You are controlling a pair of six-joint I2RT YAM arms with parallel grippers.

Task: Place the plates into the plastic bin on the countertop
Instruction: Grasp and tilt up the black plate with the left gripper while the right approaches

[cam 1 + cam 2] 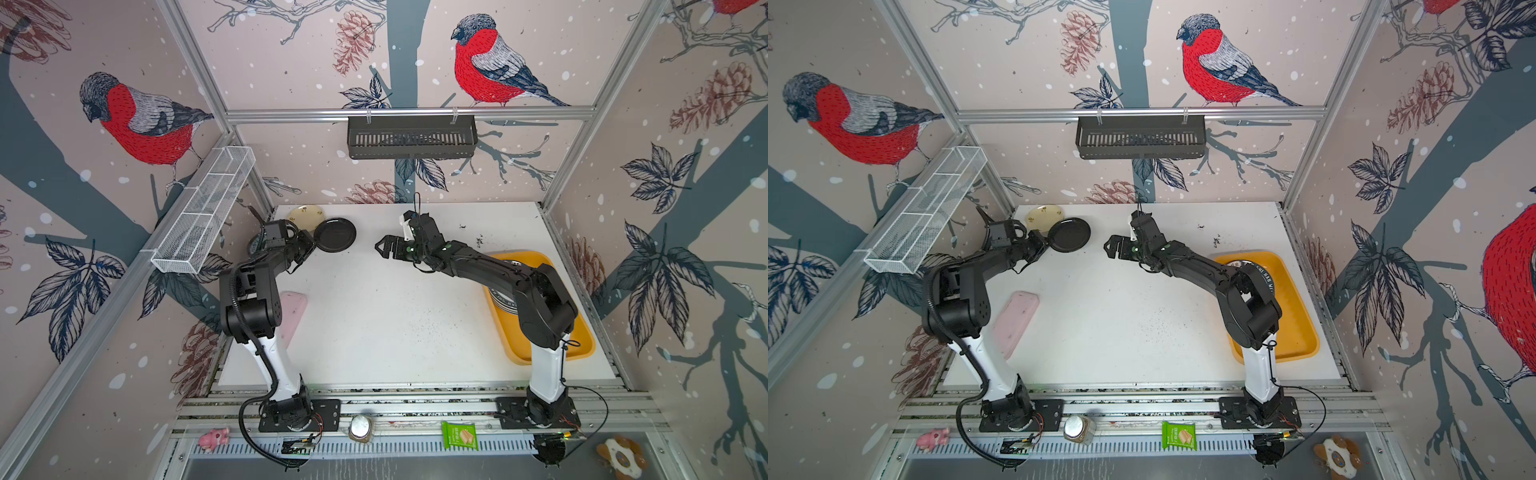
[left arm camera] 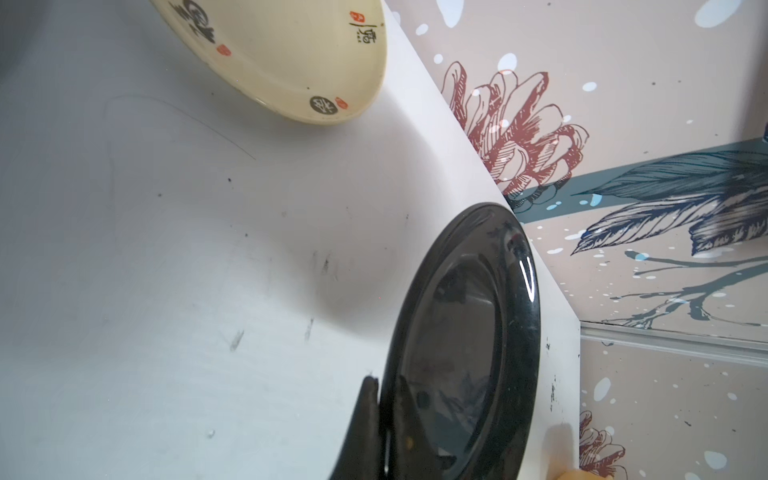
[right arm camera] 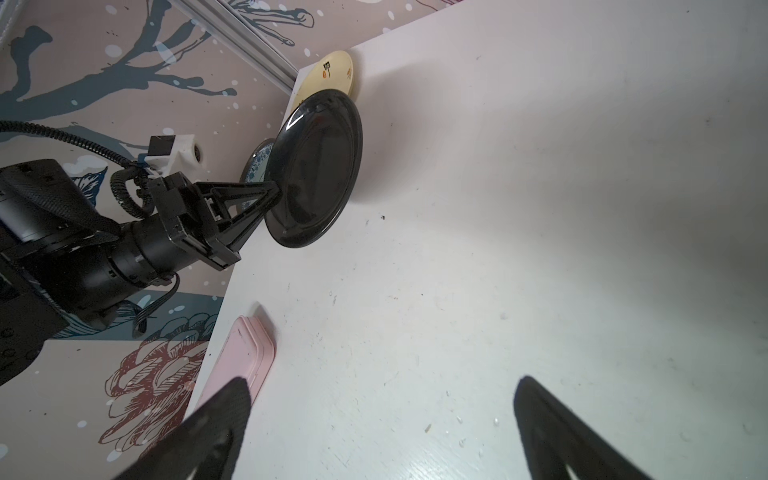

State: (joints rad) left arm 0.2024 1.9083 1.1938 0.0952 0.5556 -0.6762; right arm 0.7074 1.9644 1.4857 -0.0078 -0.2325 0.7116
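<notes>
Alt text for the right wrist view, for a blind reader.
The left gripper clamps the rim of a black plate over the white countertop. A cream plate lies beyond; the right gripper stands open in the foreground.

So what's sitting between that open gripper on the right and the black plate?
Nothing. Only a gap over bare countertop separates the right gripper from the black plate, as both top views and the right wrist view show.
</notes>
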